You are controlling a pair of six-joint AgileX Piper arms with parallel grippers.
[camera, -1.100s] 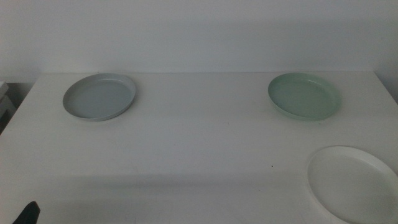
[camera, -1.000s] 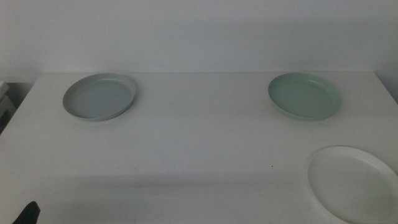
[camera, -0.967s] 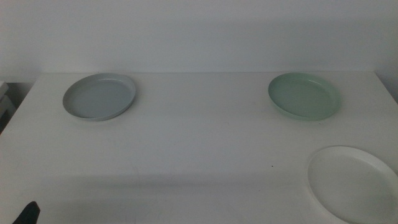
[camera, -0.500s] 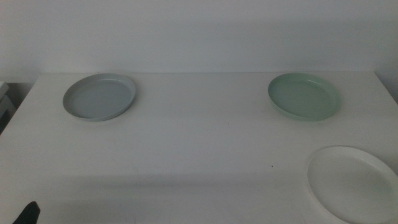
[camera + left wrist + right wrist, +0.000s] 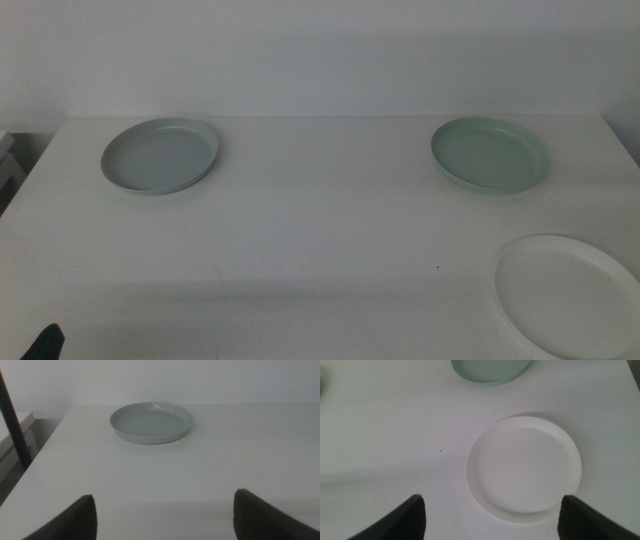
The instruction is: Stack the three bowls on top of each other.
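Three shallow bowls lie apart on the white table point(image 5: 320, 230). The grey-blue bowl point(image 5: 160, 155) is at the far left, the mint green bowl point(image 5: 489, 154) at the far right, the white bowl point(image 5: 568, 294) at the near right. My left gripper point(image 5: 45, 343) shows only as a dark tip at the bottom left edge. In the left wrist view it point(image 5: 165, 505) is open and empty, well short of the grey-blue bowl point(image 5: 151, 421). My right gripper point(image 5: 492, 505) is open and empty above the white bowl point(image 5: 524, 466), with the green bowl point(image 5: 490, 369) beyond.
A dark upright pole point(image 5: 12, 425) and a low grey-white object point(image 5: 8, 165) stand off the table's left edge. A small dark speck point(image 5: 436, 267) lies on the table left of the white bowl. A pale wall runs behind the table.
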